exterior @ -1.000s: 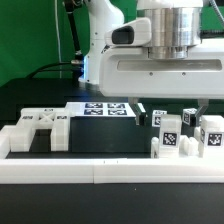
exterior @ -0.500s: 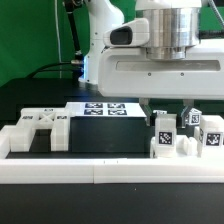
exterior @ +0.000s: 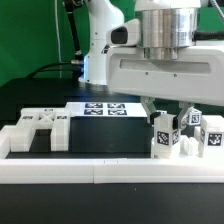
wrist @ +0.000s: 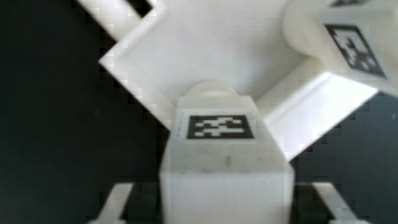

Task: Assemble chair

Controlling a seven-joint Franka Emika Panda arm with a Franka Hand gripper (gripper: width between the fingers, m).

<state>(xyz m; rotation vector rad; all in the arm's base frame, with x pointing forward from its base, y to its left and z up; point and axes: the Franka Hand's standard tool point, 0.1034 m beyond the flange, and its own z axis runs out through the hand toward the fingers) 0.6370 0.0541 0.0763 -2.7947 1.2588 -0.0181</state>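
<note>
The gripper (exterior: 167, 108) hangs low over the black table (exterior: 100, 147), its two dark fingers on either side of the top of a short white plastic chair post with a black-and-white square tag (exterior: 165, 137). The post stands directly under the gripper. The fingers are pressing on it.

Two more tagged white chair blocks (exterior: 211, 139) sit just beside the gripper, on the far side from the arm's base. A flat white chair slab with cut-outs (exterior: 40, 130) lies well away from it on the other side. The marker board (exterior: 105, 108) lies behind, and the long white border rail (exterior: 100, 172) runs in front.

The post looks rigid, light and smooth, so it probably won't deform but could slip or twist in a loose grip. Its flat opposite side faces near the top look like the best place to hold it, leaving the tagged face clear.

The exterior view shows the whole layout and the height above the table. The wrist view shows what that view cannot: the post (wrist: 222, 150) centred under the camera, an angled white chair piece (wrist: 151, 60) close behind it, and another tagged block (wrist: 350, 45) beside that. The fingertips are not clear there.
</note>
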